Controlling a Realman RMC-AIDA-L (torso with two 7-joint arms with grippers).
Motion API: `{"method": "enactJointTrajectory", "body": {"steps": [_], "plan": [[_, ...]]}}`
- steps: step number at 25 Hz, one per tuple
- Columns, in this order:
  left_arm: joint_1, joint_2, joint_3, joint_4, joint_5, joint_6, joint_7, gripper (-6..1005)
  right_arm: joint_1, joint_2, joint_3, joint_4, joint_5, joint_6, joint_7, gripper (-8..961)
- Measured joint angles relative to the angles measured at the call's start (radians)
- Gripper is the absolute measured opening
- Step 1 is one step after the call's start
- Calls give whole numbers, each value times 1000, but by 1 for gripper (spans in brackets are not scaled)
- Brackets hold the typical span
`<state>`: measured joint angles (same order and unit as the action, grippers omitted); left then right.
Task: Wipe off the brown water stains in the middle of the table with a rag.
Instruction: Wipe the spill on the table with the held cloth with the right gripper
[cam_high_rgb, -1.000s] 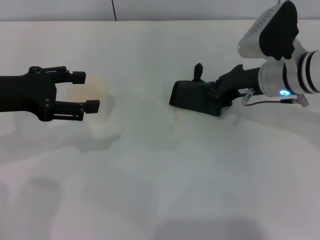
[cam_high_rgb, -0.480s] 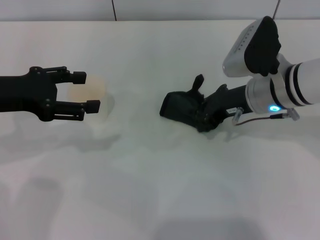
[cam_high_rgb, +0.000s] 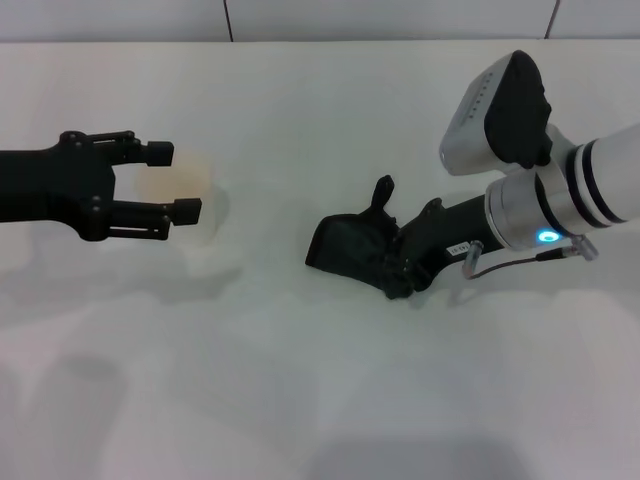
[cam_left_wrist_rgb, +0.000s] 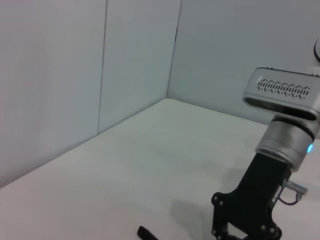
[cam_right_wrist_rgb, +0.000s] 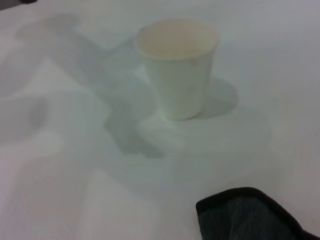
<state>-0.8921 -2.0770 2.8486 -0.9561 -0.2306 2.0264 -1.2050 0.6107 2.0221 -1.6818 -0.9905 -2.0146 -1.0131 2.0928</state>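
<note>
White surface (cam_high_rgb: 320, 400) looks nearly clean; no brown stain shows. Right hand (cam_high_rgb: 395, 262) pinches the dark rag (cam_high_rgb: 350, 245), pressing it down. Left hand (cam_high_rgb: 165, 182) waits, spread, near the cup (cam_right_wrist_rgb: 176, 65).

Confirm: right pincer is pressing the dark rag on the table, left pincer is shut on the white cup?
Not quite. The left pincer is open and hovers beside the white cup without gripping it, as the head view shows. The rest stands: the right pincer presses the dark rag on the table.
</note>
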Motion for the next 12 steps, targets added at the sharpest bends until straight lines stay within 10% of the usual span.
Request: {"method": "enactJointTrajectory", "body": {"steps": [12], "plan": [[-10, 2, 0, 22, -11, 0, -2, 838, 49, 1, -5, 95, -5, 135, 25, 82]]}}
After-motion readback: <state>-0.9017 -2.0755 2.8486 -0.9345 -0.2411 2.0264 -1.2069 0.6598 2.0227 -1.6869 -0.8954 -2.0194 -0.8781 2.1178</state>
